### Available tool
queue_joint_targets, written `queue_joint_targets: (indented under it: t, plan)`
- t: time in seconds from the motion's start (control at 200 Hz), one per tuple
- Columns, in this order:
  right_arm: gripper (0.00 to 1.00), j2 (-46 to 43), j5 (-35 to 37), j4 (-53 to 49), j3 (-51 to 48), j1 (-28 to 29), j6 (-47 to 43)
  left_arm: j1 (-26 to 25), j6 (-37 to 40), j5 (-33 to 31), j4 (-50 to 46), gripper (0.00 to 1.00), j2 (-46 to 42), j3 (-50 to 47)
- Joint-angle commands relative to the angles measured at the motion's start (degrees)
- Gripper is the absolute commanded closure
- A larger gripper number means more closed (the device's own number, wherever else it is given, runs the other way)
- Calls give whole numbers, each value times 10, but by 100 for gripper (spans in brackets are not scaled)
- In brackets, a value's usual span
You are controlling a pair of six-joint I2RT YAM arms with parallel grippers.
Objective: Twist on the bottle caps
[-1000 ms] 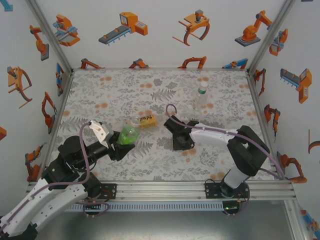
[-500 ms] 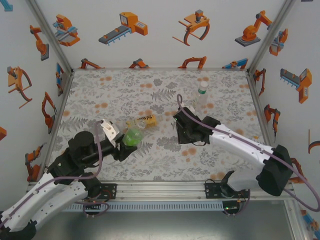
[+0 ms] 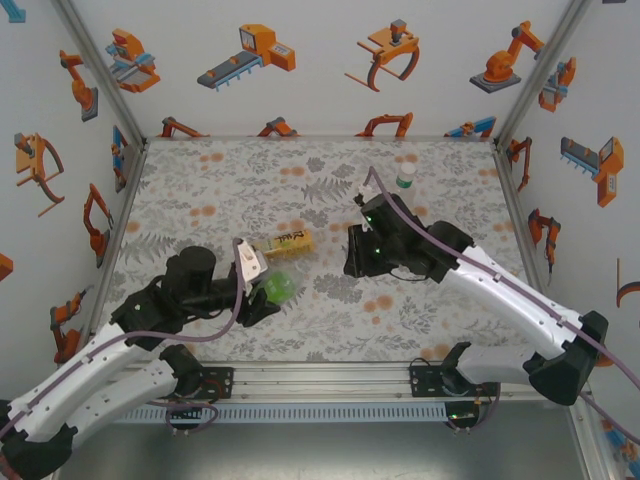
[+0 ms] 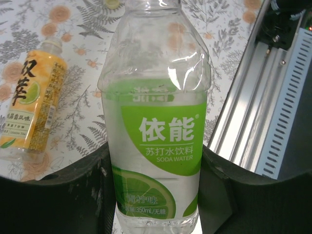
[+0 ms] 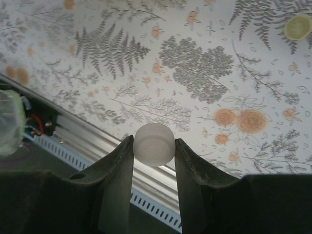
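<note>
- left gripper [image 4: 156,168] is clamped on the green-label bottle [image 4: 155,97], fingers around its lower half
- amber bottle [image 4: 33,105] lies on its side on the floral table [image 3: 220,190], just beside the held one
- right gripper [image 5: 154,148] is pinched tight on a pale round cap [image 5: 154,141], up off the table
- greenish cap [image 5: 298,27] sits loose on the table, well apart from the pinched cap
- plain clear bottle [image 3: 405,180] stands far right, mostly hidden behind the right arm
</note>
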Motion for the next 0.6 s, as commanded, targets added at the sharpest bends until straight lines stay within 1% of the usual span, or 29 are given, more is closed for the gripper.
queue_joint_targets:
  t: [0.0, 0.275, 0.36, 0.596]
  plan:
    - [74, -15, -57, -9, 26, -3, 16, 2, 36, 42, -19, 100, 12, 26]
    - [74, -51, -130, 26, 37, -5, 70, 2, 52, 100, -3, 100, 18, 35]
    - [74, -68, -143, 40, 38, -5, 85, 2, 53, 114, 0, 100, 19, 40]
    - [75, -91, -208, 96, 37, -4, 100, 2, 50, 151, 19, 100, 33, 63]
